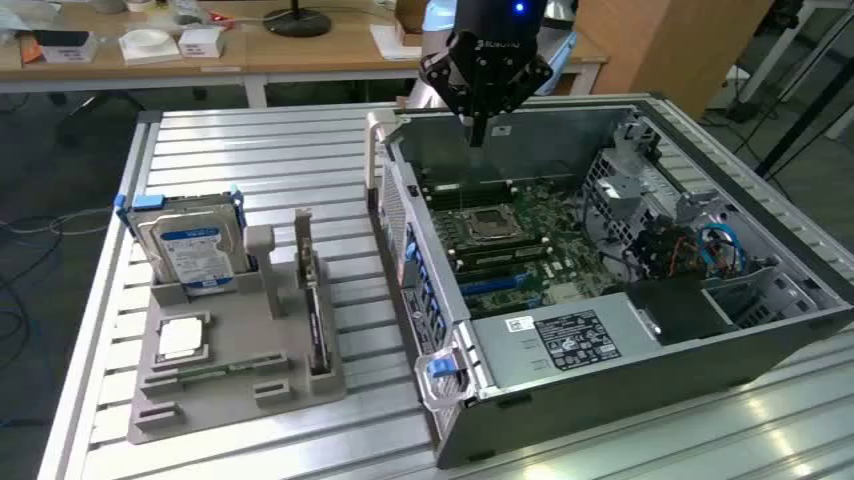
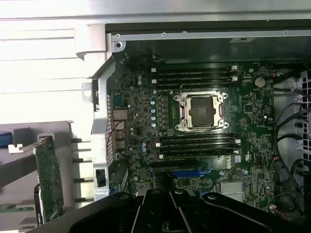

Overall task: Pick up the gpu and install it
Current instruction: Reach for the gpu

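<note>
Hovering above the open computer case (image 1: 574, 420), end effector (image 1: 474, 135) with fingers pressed fully together and nothing between them. Hung directly over the motherboard (image 1: 527, 255), the processor socket (image 1: 487, 222) and memory slots just below it. Stood well apart from the end effector, outside the case: the gpu (image 1: 315, 320), upright on its edge in a grey holder (image 1: 227, 375) on the slatted surface (image 1: 254, 150), near a blue-labelled hard drive (image 1: 187, 245). Not yet picked up.
</note>
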